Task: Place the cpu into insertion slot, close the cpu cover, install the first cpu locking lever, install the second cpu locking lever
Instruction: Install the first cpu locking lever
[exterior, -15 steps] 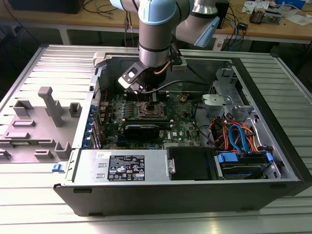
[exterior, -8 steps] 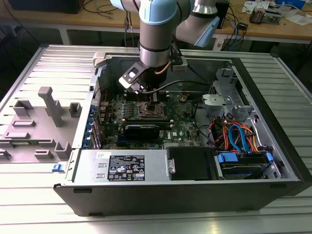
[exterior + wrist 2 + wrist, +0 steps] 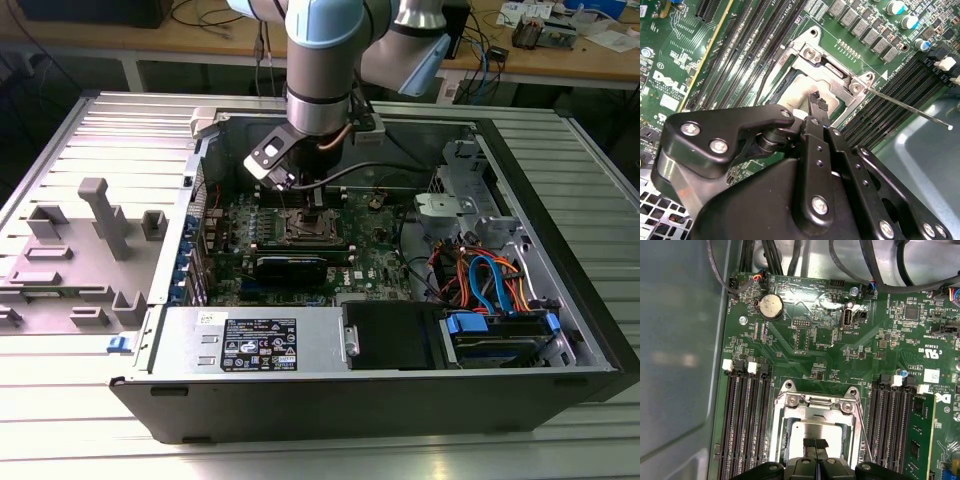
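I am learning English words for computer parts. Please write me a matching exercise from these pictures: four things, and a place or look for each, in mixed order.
1 cpu
2 coin battery
3 blue cables
4 gripper

a at the exterior view's right in the case
b right above the cpu
c round, silvery, on the green board
d silver-grey square, framed by the cpu cover

Pairs: 1-d, 2-c, 3-a, 4-b.

Arm [image 3: 322, 40] vert., wrist [image 3: 318, 112] pointing down; gripper [image 3: 815, 444] fingertips pressed tog., no gap.
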### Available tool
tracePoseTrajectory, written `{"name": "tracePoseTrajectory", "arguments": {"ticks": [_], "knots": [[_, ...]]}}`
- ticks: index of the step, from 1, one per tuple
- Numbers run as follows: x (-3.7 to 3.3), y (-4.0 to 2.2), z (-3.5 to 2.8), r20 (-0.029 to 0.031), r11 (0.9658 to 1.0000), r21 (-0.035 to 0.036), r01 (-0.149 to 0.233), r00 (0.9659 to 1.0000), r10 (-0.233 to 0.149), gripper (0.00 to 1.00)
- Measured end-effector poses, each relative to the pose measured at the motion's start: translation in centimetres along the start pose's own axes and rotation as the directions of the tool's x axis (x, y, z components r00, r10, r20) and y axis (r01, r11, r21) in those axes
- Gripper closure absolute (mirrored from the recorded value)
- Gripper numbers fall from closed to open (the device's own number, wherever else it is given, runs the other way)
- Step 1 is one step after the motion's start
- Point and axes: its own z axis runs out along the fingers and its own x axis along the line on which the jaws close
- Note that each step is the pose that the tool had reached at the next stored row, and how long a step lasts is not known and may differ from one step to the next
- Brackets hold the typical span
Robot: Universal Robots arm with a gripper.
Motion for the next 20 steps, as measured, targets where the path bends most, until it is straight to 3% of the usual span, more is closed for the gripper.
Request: {"name": "tracePoseTrajectory", "arguments": {"ticks": [15,20], "knots": [[-0.01,0.00,-0.82,-0.0002,1.0000,0.0001,0.000,1.0000,0.000,0.89],[-0.06,-0.01,-1.00,-0.0039,1.0000,-0.0004,0.000,1.0000,0.000,0.89]]}}
